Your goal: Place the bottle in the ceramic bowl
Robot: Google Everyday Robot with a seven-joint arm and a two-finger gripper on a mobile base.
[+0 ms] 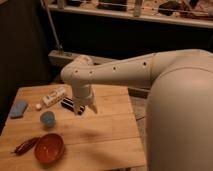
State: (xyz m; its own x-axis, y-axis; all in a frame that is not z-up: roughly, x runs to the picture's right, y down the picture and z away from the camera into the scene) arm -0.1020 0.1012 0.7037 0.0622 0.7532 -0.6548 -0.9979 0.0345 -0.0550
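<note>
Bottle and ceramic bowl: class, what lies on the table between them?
In the camera view, the small light-blue cup sits between the bottle and the ceramic bowl. The gripper hovers off that line, beside the black box.

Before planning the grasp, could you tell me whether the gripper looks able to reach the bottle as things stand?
Probably yes: the gripper hangs near the bottle, and only the black box lies between them.

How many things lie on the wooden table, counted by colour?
Blue: 2 (cloth, cup)
White: 2 (bottle, small piece)
Red or orange: 2 (ceramic bowl, dark red item)
Black: 1 (box)
Total: 7
The claw hangs over the table, right beside the box.
</note>
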